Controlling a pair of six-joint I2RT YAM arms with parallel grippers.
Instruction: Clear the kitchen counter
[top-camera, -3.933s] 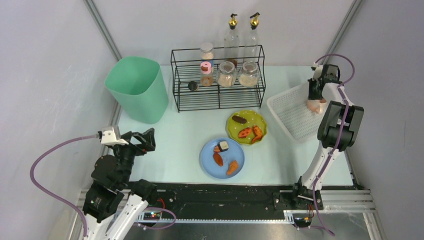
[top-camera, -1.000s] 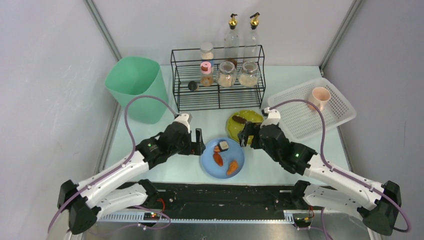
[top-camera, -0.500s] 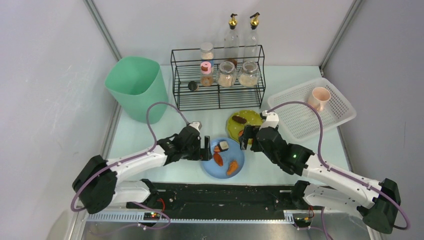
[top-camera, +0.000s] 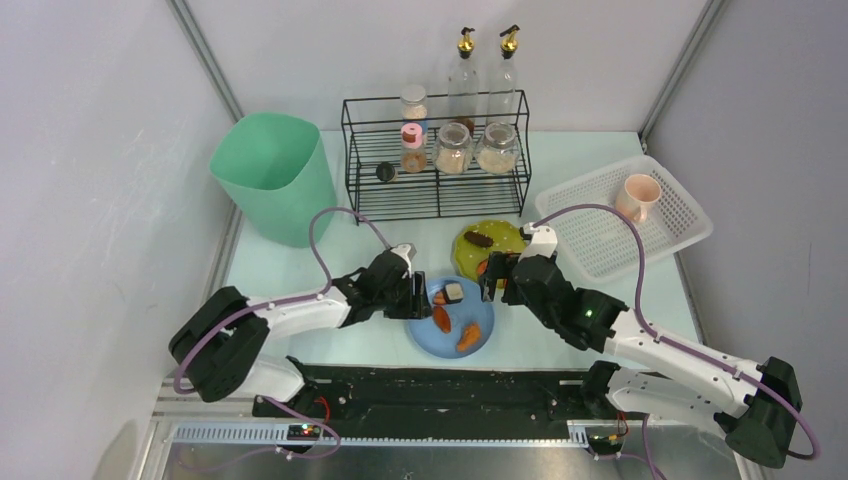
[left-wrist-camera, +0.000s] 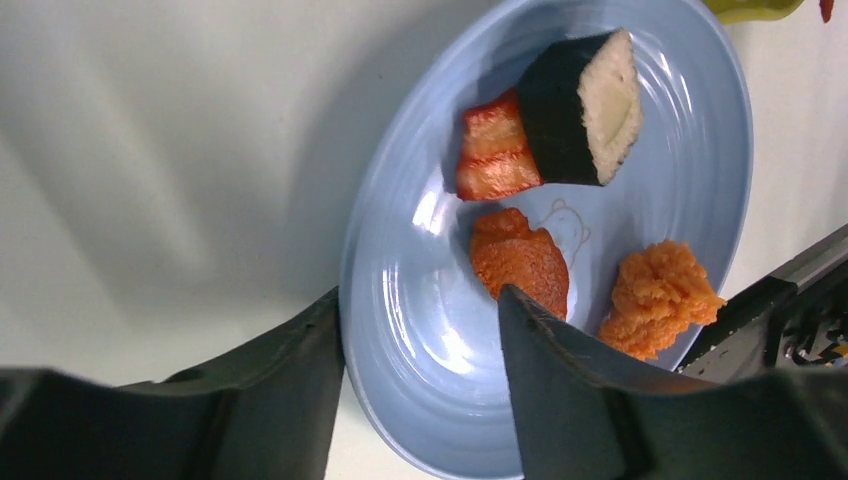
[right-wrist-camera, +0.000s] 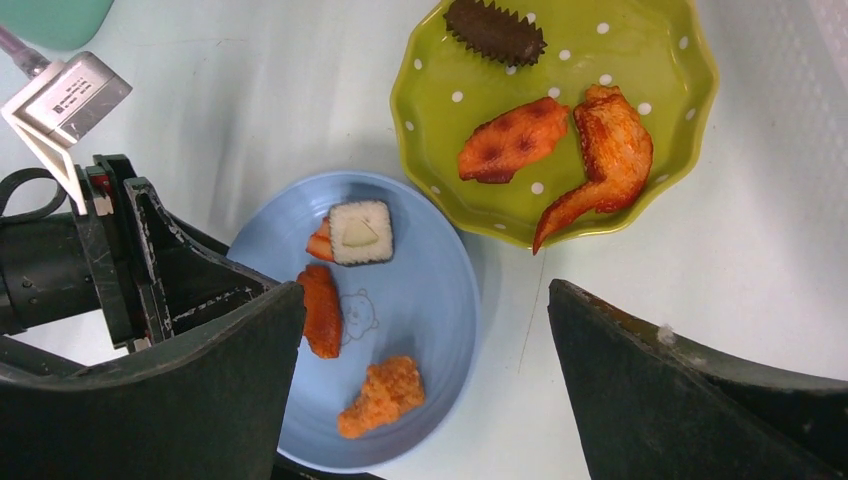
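the kitchen counter, broad, flat and rigid, lay under the blue plate; clearing it probably meant lifting the crockery off. the blue plate looked stiff, glazed, slippery and breakable, best pinched at its rim and kept level. the right gripper hung above the blue plate's far right side, jaws wide and empty. the left gripper straddled the plate's left rim, jaws apart, not clamped. the sushi roll on the blue plate would likely slide if it tipped

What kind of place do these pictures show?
Probably a mock kitchen counter in a robot test cell: a wire rack holding jars, a blue plate and a green plate of food.
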